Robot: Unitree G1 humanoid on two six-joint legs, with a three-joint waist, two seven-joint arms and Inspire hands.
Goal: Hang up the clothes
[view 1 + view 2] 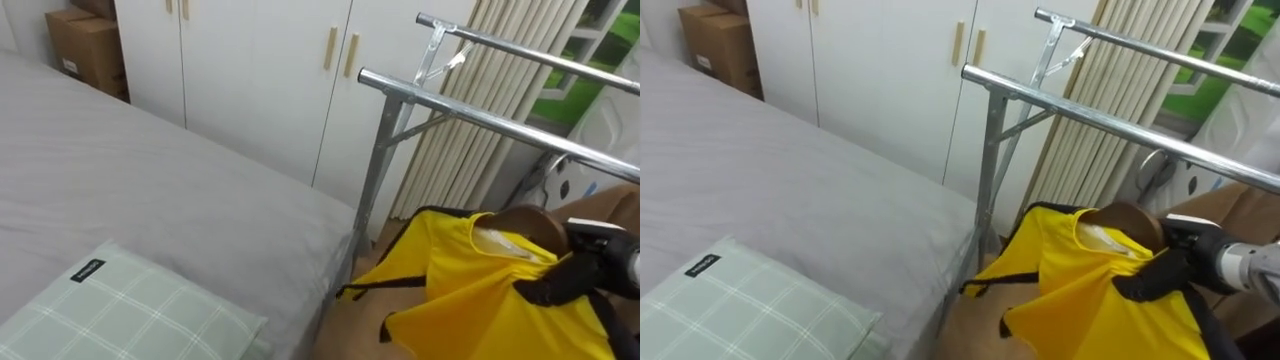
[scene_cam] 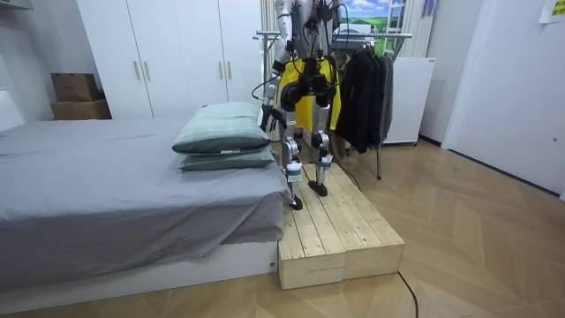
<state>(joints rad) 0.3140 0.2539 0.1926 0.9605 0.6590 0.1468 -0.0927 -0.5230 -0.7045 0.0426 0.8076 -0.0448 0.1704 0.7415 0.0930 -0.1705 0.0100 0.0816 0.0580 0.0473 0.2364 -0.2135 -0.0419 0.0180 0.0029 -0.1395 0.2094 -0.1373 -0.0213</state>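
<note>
A yellow shirt hangs on a brown wooden hanger at the lower right of the eye views. My right hand is shut on it at the hanger's shoulder, with dark fingers curled over cloth and wood. The shirt is below and in front of the metal clothes rack's near rail; a second rail runs behind it. In the room view I stand on a wooden platform between the bed and the rack, with the yellow shirt in front of my body.
The grey bed with a checked pillow lies to my left. White wardrobe doors and cardboard boxes stand beyond it. Dark clothes hang on the rack. A pleated curtain hangs behind the rails.
</note>
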